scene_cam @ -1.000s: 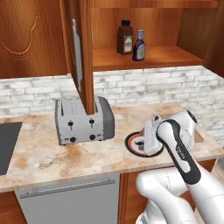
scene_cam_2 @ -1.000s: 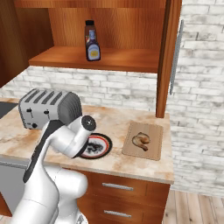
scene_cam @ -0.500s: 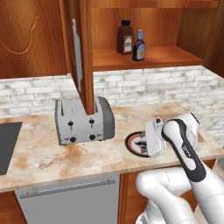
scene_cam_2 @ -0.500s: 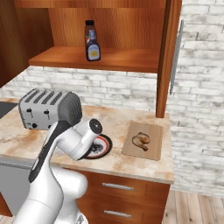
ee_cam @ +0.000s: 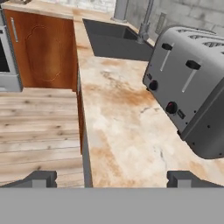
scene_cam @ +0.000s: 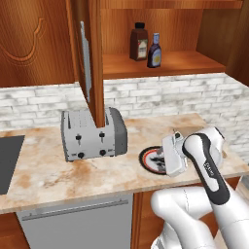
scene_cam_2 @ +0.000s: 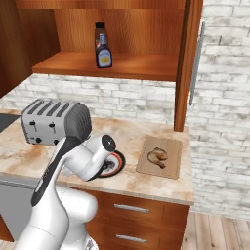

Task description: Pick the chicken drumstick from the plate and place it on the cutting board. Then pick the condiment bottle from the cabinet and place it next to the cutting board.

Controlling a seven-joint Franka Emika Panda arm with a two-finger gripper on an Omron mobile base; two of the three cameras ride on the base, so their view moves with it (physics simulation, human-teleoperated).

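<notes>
The chicken drumstick [scene_cam_2: 157, 155] lies on the light wooden cutting board [scene_cam_2: 171, 163], right of the plate. The black-rimmed plate [scene_cam: 148, 160] [scene_cam_2: 116, 163] sits on the counter, half covered by my hand. My gripper [scene_cam: 168, 154] hovers just above the plate and faces left toward the toaster. In the hand view its fingertips [ee_cam: 41, 178] stand wide apart, so the gripper [ee_cam: 113, 179] is open with nothing between them. The condiment bottle [scene_cam: 155, 51] [scene_cam_2: 103, 54] stands upright on the shelf of the open cabinet [scene_cam: 165, 65], beside a taller brown bottle [scene_cam: 139, 42].
A silver toaster [scene_cam: 92, 133] [ee_cam: 192, 87] stands on the marble counter [scene_cam: 44, 170], left of the plate. The open cabinet door [scene_cam: 92, 58] hangs edge-on above it. A dark sink [ee_cam: 118, 39] lies further left. A brick wall [scene_cam_2: 219, 122] rises right of the board.
The arm's elbow has swung a little to the right and the hand has shifted over the plate. The jaws stay open, and the drumstick lies still on the board.
</notes>
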